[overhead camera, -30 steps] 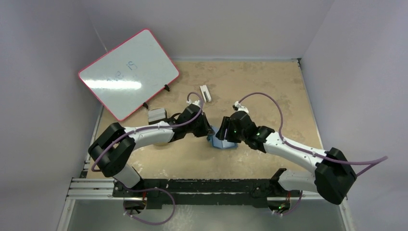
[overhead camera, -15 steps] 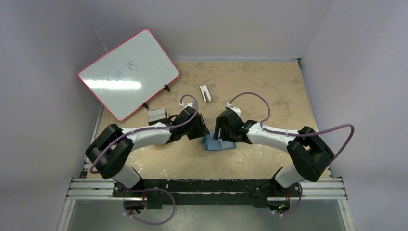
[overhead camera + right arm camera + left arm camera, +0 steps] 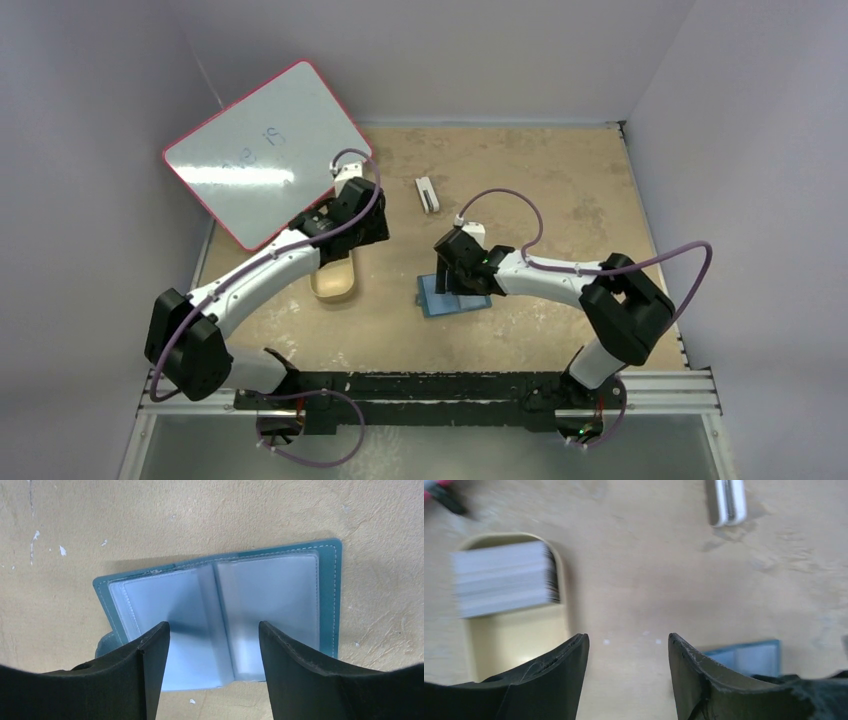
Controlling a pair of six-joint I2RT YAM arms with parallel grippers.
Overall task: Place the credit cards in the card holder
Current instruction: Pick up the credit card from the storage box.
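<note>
Card holder (image 3: 270,605), one, lies open flat on the table (image 3: 540,180) under the right gripper (image 3: 212,627), whose jaws stand apart, empty. Left gripper (image 3: 626,640), jaws also apart and empty, hangs near one tan tray (image 3: 514,635) holding one stack of credit cards (image 3: 501,585), too blurred to count.

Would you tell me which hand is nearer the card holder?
Right: the right hand hangs over the open card holder; the left hand is off by the tray.

Bare tabletop (image 3: 385,312) between tray (image 3: 335,284) and card holder (image 3: 452,299); right fingers (image 3: 137,680) overhang holder.
</note>
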